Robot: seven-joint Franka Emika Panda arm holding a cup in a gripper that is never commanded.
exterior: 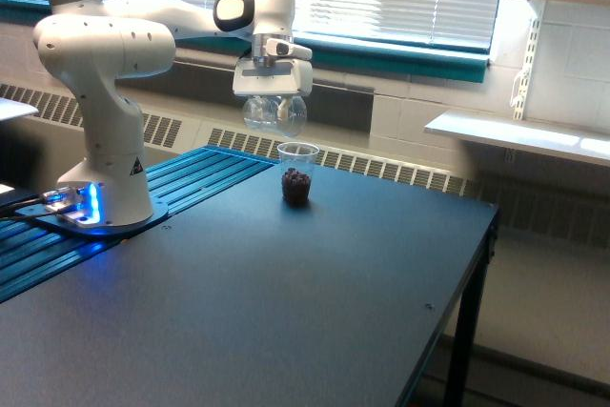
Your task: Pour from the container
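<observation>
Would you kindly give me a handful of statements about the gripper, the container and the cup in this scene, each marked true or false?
1. The gripper holds the clear container in the air, above the table. True.
2. The small clear cup lies on its side. False: it stands upright on the table.
3. The cup has dark contents in its lower part. True.
4. The container rests on the cup's rim. False: it hangs above the cup, with a gap between them.
5. The robot's base stands toward the exterior view's right. False: it stands at the exterior view's left.
</observation>
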